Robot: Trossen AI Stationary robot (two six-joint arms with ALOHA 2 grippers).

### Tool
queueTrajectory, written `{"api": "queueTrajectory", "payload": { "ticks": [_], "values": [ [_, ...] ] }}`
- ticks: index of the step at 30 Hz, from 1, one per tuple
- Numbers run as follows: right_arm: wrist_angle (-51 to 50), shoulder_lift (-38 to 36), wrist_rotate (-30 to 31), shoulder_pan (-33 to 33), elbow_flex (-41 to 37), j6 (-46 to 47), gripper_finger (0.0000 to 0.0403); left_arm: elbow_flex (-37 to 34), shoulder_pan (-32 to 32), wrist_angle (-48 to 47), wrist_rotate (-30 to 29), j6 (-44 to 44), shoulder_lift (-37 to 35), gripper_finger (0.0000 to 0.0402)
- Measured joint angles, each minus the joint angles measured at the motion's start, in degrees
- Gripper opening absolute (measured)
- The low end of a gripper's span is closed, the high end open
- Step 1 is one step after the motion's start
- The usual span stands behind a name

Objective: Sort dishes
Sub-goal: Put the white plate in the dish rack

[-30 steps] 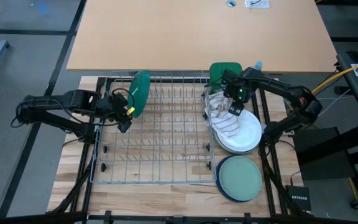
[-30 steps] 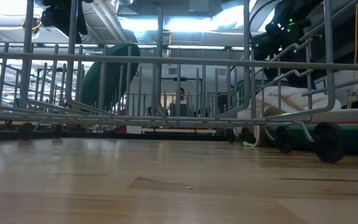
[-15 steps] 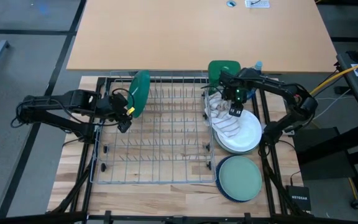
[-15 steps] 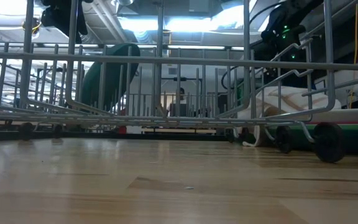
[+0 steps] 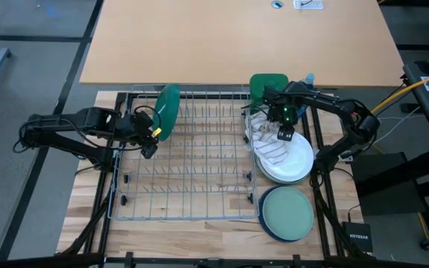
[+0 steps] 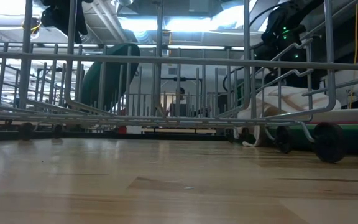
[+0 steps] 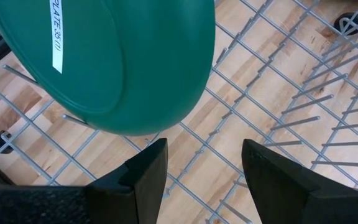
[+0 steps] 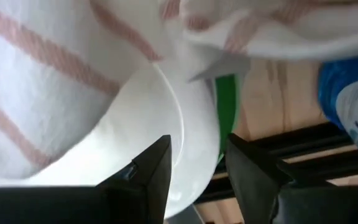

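- Right gripper (image 5: 284, 135) over white plate (image 5: 296, 158) stack at rack's (image 5: 192, 201) 3 o'clock, fingers parted, empty.
- Cloth (image 5: 265, 138) drapes the stack; risk of snagging it with the plate.
- Left gripper (image 5: 150, 138) open, empty, beside green plate (image 5: 167, 110) standing at rack's 11 o'clock.
- Plate label (image 7: 56, 34) reads "PLATE 35 (1)".

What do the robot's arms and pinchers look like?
Two dark, jointed arms. The left gripper and right gripper each end in two flat black fingers. The right arm carries small green lights near its wrist, the left a yellow tag, and black cables trail along both.
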Motion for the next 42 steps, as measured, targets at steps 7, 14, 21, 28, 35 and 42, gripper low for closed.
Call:
{"api": "queueTrajectory", "payload": {
  "ticks": [7,14,21,28,35,42],
  "values": [
    [-0.18,0.00,2.87,0.01,0.00,0.50,0.0154,0.00,0.00,0.00,0.00,-0.03,0.00,0.0195],
    [2.51,-0.04,3.04,0.02,-2.05,0.80,0.0154,0.00,0.00,0.00,0.00,-0.11,0.00,0.0195],
    [5.55,-0.04,3.04,0.00,-8.65,2.09,0.0154,-0.01,0.00,0.00,0.00,-0.02,0.00,0.0195],
    [5.72,-0.04,2.96,0.00,-10.91,2.26,0.0154,-0.02,0.00,0.01,0.01,-0.67,0.00,0.0195],
    [5.73,-0.04,2.95,0.00,-10.89,2.26,0.0137,-0.02,0.00,0.01,0.02,-1.41,0.00,0.0195],
    [4.92,-0.07,-0.81,-0.05,-10.84,2.41,0.0063,-0.01,-0.02,0.02,0.02,-1.44,0.00,0.0195]
  ]
}}
